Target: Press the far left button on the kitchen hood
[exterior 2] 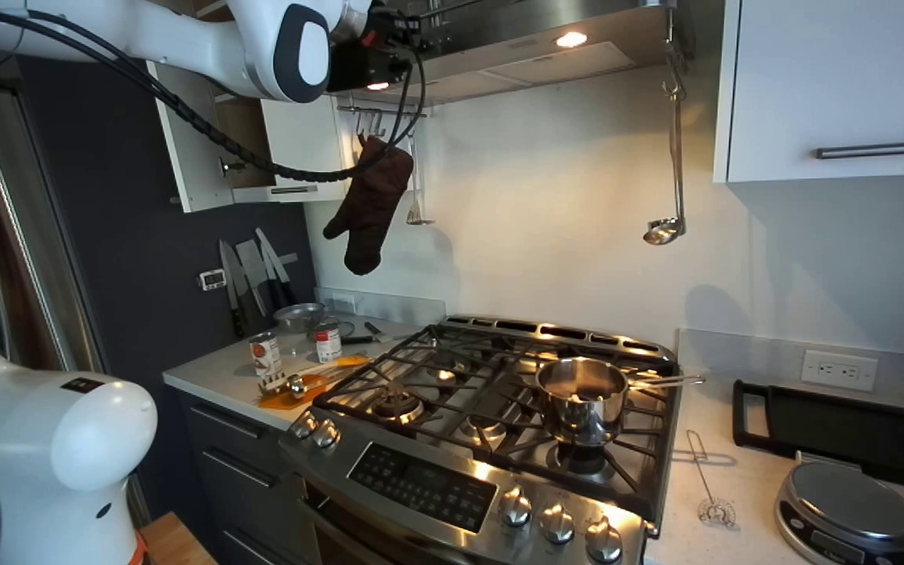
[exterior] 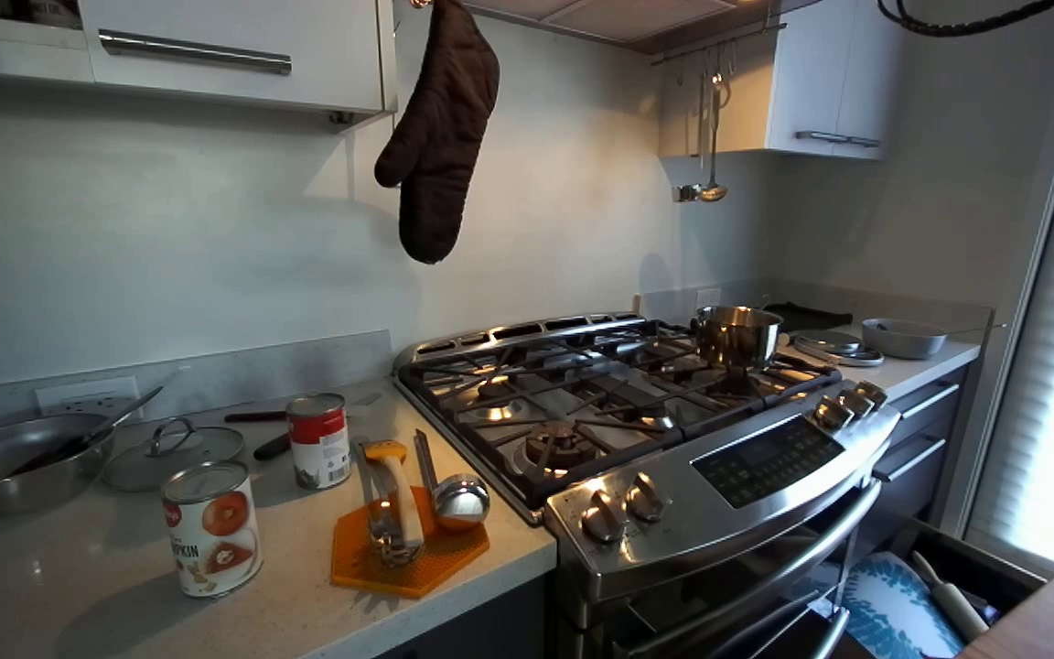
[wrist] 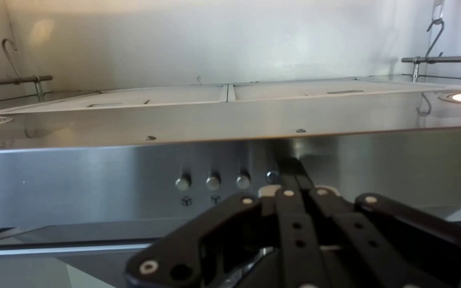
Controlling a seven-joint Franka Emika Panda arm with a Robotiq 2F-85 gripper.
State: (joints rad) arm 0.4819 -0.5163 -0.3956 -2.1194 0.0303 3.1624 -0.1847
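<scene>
In the wrist view, the presumed far-left button (wrist: 272,177) is sitting at nine o'clock from the clenched, empty gripper (wrist: 295,171).

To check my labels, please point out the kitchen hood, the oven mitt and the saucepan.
Kitchen hood (wrist: 214,160): in the wrist view, its front panel.
Oven mitt (exterior: 445,142): in an exterior view, its main body.
Saucepan (exterior 2: 581,421): in an exterior view, its outer wall.
</scene>
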